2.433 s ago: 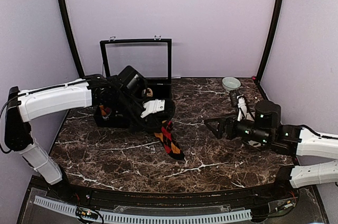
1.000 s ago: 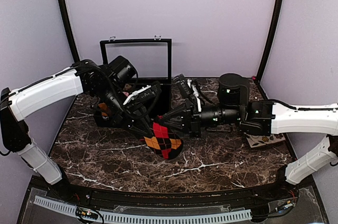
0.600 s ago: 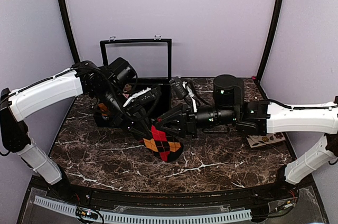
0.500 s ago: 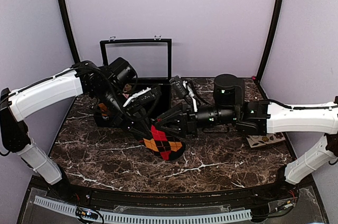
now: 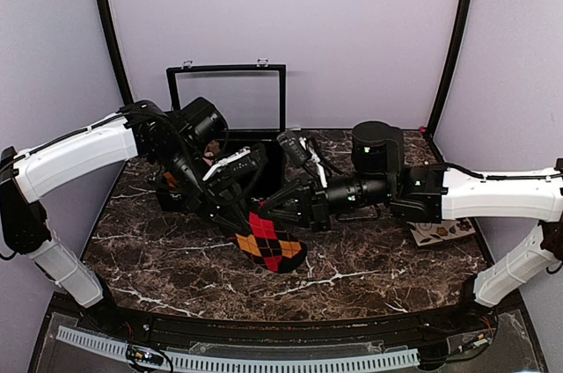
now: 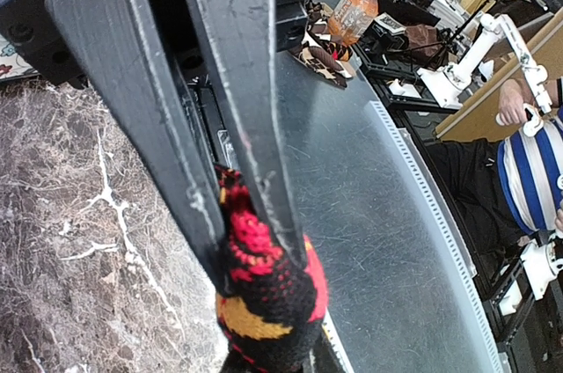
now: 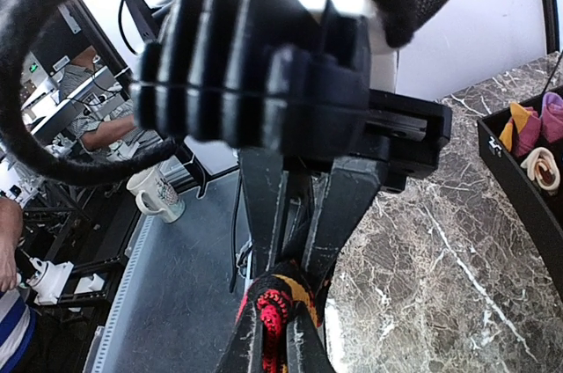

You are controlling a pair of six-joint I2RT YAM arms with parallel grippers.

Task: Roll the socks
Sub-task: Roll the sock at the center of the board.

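Black argyle sock (image 5: pixel 271 243) in left tool (image 5: pixel 238 218)

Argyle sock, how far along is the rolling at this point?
Done: the argyle sock already looks doubled into a short, thick bundle hanging above the marble table. In hand: the left fingers and right fingers both pinch its upper end. Left: tightening and tucking it into a neat roll, which it is not yet, then letting go.
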